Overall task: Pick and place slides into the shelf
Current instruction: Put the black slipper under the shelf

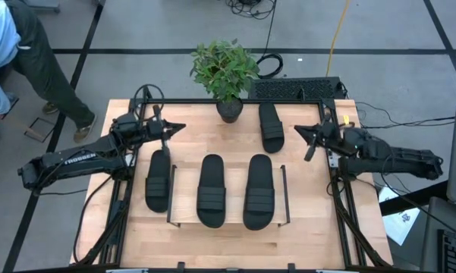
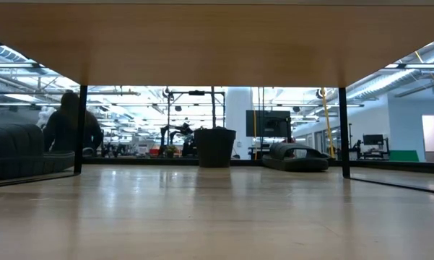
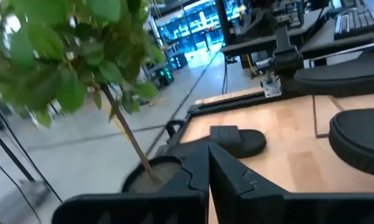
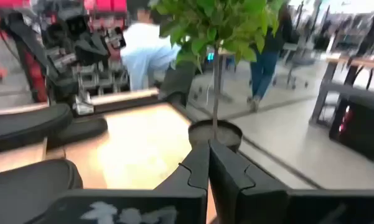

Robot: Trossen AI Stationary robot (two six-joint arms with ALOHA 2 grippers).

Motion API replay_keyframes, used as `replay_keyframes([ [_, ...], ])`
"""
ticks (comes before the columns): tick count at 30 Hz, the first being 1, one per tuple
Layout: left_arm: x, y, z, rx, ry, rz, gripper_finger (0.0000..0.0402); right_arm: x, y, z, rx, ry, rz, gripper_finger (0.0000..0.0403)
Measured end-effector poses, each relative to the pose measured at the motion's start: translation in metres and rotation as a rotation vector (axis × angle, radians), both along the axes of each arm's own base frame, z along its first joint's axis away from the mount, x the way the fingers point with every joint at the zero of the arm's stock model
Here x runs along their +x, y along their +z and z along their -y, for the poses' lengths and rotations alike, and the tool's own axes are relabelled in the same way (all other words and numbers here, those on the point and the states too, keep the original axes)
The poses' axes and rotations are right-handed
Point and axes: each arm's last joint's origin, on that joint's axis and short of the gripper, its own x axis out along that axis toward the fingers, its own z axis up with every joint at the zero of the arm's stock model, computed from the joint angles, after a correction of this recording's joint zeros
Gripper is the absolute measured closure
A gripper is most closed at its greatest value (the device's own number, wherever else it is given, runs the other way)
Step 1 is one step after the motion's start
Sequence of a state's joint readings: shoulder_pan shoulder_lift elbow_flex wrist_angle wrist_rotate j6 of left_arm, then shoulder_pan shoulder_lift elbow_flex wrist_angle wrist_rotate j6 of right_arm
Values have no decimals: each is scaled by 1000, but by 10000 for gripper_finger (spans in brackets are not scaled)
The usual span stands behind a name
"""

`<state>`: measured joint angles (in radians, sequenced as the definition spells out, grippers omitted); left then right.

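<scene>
Seen from above, two of the slides already rest on the shelf [image 1: 183, 221], its light board carrying one [image 1: 212, 190] at its middle and another [image 1: 259, 191] toward the right arm's side, both lying lengthwise between the thin wire end frames. A third slide [image 1: 158, 180] lies on the bench [image 1: 319, 235] just outside the shelf's end frame on the left arm's side, and a fourth [image 1: 271, 127] sits on the bench behind the shelf, near the potted plant [image 1: 225, 72]. Those two probably remain to be placed. The left hand [image 1: 175, 129] hangs beyond the third slide's far end with its fingers together and nothing in them; the right hand [image 1: 301, 130], likewise closed and empty, hovers just beside the fourth slide. Each arm is near its own remaining slide, which would suit a split of the work. A person stands at the floor beyond the bench's left corner.

From bench height, the shelf's board spans overhead, the plant's pot [image 2: 215, 148] and the fourth slide [image 2: 296, 157] stand beyond it, and the third slide [image 2: 14, 149] shows at the edge.

The left wrist view shows that hand's [image 3: 208, 155] fingers pressed shut, pointing past the plant toward the fourth slide [image 3: 236, 140].

The right wrist view shows its hand [image 4: 208, 152] shut too, aimed at the pot [image 4: 215, 132].
</scene>
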<state>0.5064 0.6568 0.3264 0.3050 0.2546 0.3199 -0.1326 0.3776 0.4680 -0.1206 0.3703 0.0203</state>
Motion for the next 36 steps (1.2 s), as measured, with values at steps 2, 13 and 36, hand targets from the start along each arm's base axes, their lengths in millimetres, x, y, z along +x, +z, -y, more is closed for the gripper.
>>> replay_keyframes([
  [2,0,-2,0,-33,2,-11,398,4,12,7,33,42,-81,403],
  [13,1,-3,-1,-66,10,-12,387,26,87,85,143,108,-304,403],
  [36,1,-6,-1,-86,24,-31,400,24,58,269,297,-42,-382,403],
])
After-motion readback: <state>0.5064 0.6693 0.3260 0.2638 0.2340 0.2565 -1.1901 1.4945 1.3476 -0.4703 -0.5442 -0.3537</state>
